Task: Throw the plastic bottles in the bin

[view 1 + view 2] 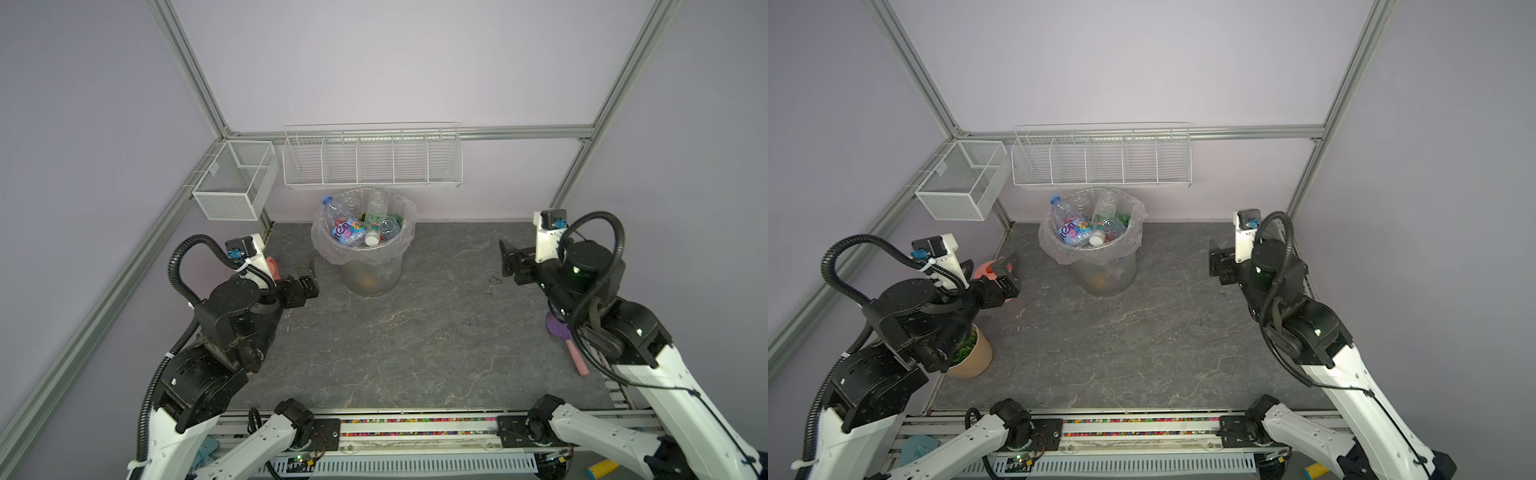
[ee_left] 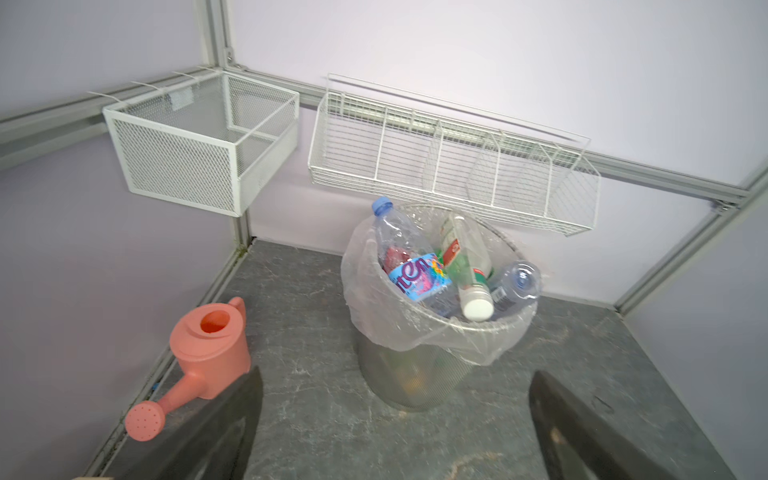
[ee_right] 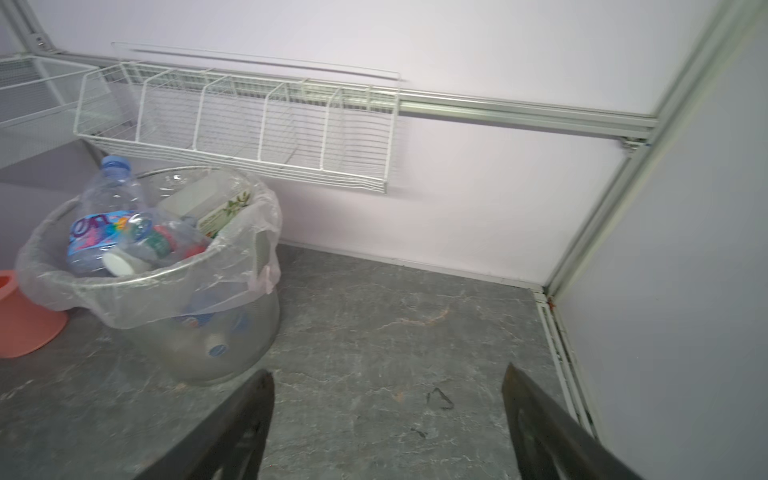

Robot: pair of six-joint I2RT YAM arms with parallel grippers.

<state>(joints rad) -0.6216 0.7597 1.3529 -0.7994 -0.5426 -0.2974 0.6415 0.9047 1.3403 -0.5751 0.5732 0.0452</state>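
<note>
**Top views.** The bin (image 1: 371, 277) is found upright at the back middle of the table (image 1: 415, 332), beneath the long wire basket (image 1: 372, 164). The plastic bottles (image 1: 365, 226) are heaped inside it up to the rim. A blue-capped bottle (image 1: 332, 214) is leaned with its cap up at the far-left rim, its long axis slanting down toward the bin's middle. A white-capped bottle (image 1: 376, 212) is laid from the far rim to the near rim, with its cap toward the robot. The left gripper (image 1: 308, 275) is positioned just left of the bin, not touching it. The right gripper (image 1: 508, 259) is positioned well to the right of it. A plant pot (image 1: 976, 353) is noted under the left arm.

**Left wrist view.** The fingers (image 2: 232, 415) are spread wide, with nothing between them. A pink watering can (image 2: 208, 353) is noted beside the bin, its spout turned away from it.

**Right wrist view.** The fingers (image 3: 245, 419) are likewise spread wide and nothing is held. Further bottles are seen through the bin's wall, lying near the bottom.
</note>
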